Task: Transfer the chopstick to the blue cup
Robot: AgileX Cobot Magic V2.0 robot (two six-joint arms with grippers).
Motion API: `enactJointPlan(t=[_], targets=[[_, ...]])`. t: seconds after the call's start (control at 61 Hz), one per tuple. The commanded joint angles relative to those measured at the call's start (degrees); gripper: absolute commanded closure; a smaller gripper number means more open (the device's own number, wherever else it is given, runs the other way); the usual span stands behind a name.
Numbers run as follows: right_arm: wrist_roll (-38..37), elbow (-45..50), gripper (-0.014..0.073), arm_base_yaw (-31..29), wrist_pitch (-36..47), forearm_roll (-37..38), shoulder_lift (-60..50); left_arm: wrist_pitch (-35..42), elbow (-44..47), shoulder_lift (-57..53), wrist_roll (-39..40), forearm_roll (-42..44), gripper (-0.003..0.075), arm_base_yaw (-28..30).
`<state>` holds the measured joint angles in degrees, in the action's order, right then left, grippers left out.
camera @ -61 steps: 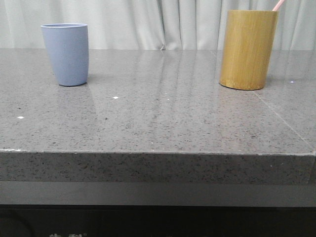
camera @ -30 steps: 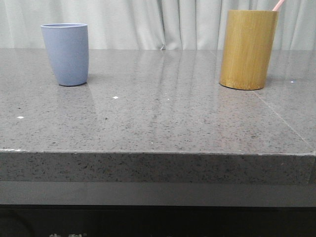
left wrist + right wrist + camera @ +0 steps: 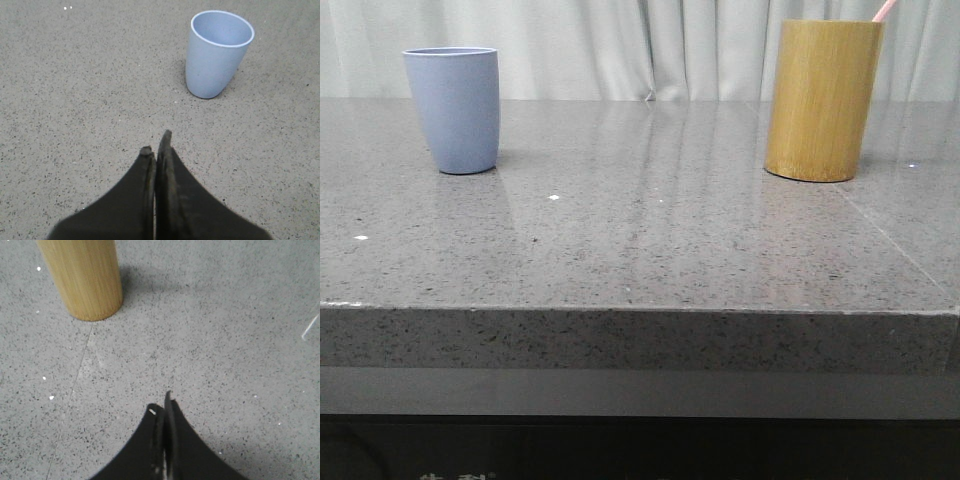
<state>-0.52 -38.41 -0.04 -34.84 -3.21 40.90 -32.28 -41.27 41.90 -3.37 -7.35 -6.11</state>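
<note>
Chopstick point(image 3: 886, 10) mostly hidden inside bamboo cylinder point(image 3: 822, 100)

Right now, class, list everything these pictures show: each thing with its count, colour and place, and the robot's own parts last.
blue cup: one, pale periwinkle blue, upright at the far left of the table, empty inside as the left wrist view shows.
bamboo cylinder: one, yellow-brown, upright at the far right of the table.
chopstick: one, pale pink, its tip sticking out of the bamboo cylinder's top.
table: one, speckled grey stone.
curtain: pale, hanging behind the table.
left gripper: one, black, jaws shut, above the table near the blue cup.
right gripper: one, black, jaws shut, above the table near the bamboo cylinder.
</note>
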Motion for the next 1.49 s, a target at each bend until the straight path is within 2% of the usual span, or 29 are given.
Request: enactJointPlan(t=[0.0,0.066,0.098,0.213,0.246,0.279,0.328,0.394,0.591,0.853,1.083,1.263,1.477], targets=[[0.52,-1.66,0.0642,-0.21,4.2,0.51,0.74,5.0,-1.99,0.19,0.38,-0.23,0.0734,-0.3],[0.52,-1.66,0.0585,-0.21,4.26,0.51,0.74,5.53,-1.99,0.19,-0.18,-0.14,0.0689,-0.3],[0.52,-1.66,0.0529,-0.21,4.26,0.51,0.74,5.78,-1.99,0.19,-0.17,-0.14,0.065,-0.3],[0.52,-1.66,0.0298,-0.21,4.16,0.51,0.74,6.85,-1.99,0.19,-0.17,-0.14,0.0403,-0.3],[0.52,-1.66,0.019,-0.21,4.16,0.51,0.74,7.26,-1.99,0.19,-0.17,-0.14,0.0294,-0.3],[0.52,-1.66,0.0129,-0.21,4.23,0.51,0.74,7.68,-1.99,0.19,-0.17,-0.14,0.0236,-0.3],[0.52,-1.66,0.007,-0.21,4.23,0.51,0.74,7.95,-1.99,0.19,-0.17,-0.14,0.0193,-0.3],[0.52,-1.66,0.0043,-0.21,4.17,0.36,0.74,8.84,-2.19,0.19,-0.17,-0.14,0.019,-0.3],[0.52,-1.66,0.0043,-0.21,3.78,-2.41,0.74,5.59,-8.2,4.87,-0.17,-0.14,0.0231,-1.71],[0.52,-1.66,0.0043,-0.21,2.98,-2.41,0.74,4.08,-17.82,16.19,-1.7,0.01,0.028,-4.86],[0.52,-1.66,0.0043,-0.21,2.47,-2.41,0.74,0.0,-27.42,27.35,-1.7,0.01,0.0282,-5.09],[0.52,-1.66,0.0043,-0.21,2.47,-2.41,0.74,-4.76,-36.2,36.05,-1.7,0.01,0.0282,-5.09],[0.52,-1.66,0.0043,-0.21,2.43,-2.41,0.74,-14.54,-48.29,46.02,-1.7,0.01,0.0282,-5.09]])
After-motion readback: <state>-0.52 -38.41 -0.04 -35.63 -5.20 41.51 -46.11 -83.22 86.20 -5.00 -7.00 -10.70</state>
